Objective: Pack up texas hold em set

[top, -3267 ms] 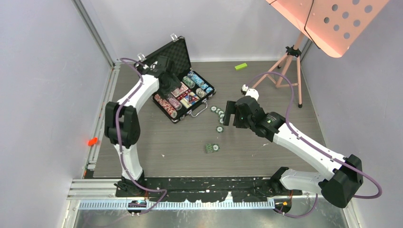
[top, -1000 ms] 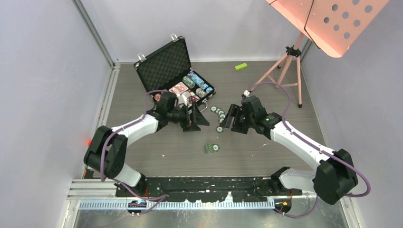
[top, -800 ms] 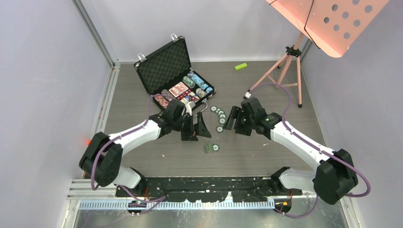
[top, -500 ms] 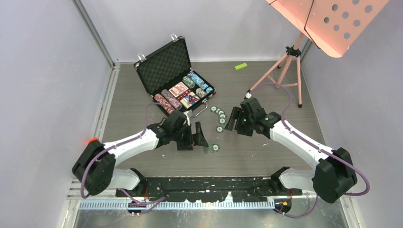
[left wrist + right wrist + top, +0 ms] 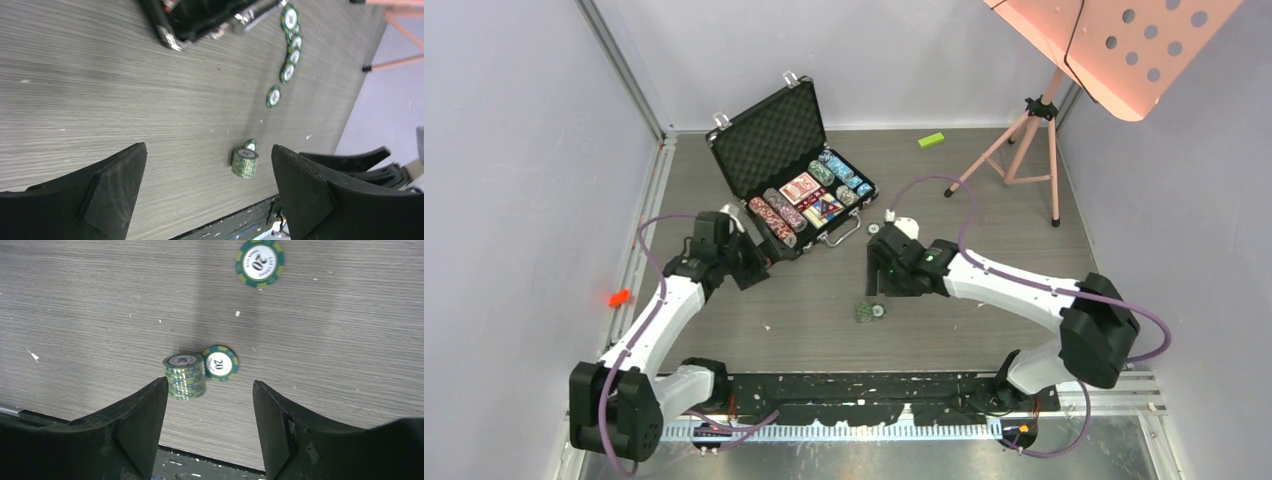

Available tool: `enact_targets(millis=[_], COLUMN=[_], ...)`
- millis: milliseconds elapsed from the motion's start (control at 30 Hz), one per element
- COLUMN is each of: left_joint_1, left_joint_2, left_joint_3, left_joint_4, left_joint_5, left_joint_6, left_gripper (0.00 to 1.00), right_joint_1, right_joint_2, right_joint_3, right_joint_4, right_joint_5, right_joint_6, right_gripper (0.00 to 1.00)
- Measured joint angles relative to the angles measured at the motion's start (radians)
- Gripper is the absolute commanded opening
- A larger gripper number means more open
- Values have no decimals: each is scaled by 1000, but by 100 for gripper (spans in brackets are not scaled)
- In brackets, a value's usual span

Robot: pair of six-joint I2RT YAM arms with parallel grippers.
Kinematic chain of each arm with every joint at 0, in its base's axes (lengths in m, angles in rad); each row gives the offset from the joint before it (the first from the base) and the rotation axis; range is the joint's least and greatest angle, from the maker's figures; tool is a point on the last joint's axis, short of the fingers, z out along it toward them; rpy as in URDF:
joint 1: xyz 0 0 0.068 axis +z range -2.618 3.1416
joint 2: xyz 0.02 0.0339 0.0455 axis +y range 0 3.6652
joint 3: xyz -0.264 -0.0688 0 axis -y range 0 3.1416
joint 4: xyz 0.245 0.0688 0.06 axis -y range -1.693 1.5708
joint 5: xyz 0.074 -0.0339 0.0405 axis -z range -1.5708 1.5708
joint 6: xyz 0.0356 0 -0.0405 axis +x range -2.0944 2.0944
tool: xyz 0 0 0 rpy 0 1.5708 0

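Left hand (image 5: 207, 150) retreated, released | right hand (image 5: 209, 385) advanced, partly closed | chip stack (image 5: 184, 376) marked 20, wrist-only

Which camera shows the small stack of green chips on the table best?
The right wrist view: the stack of green chips sits close up, just ahead of the open right tool, striped edge clear, a single chip beside it. The left wrist view shows it smaller and farther off; top external shows only a tiny green patch.
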Motion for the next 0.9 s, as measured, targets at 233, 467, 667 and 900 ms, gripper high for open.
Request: enact_targets(millis=[233,467,667,900], left_joint_1=[169,186,188,188], left_joint_2=[0,-8,-27,-28], left_joint_3=[6,38,44,44], left_joint_4=[-68,-122,-142,-139], left_joint_5=[36,39,39,40], left_joint_6=[47,105,129,131], left_gripper=[100,99,98,98], right_joint_1=[77,98,103,124], right_joint_2=[146,254,288,288], right_joint_3=[68,113,138,138], right_joint_4=[5,5,-20,-43], right_joint_5=[24,18,11,-9], right_joint_6=[21,30,43,64], right_gripper=[59,52,56,57])
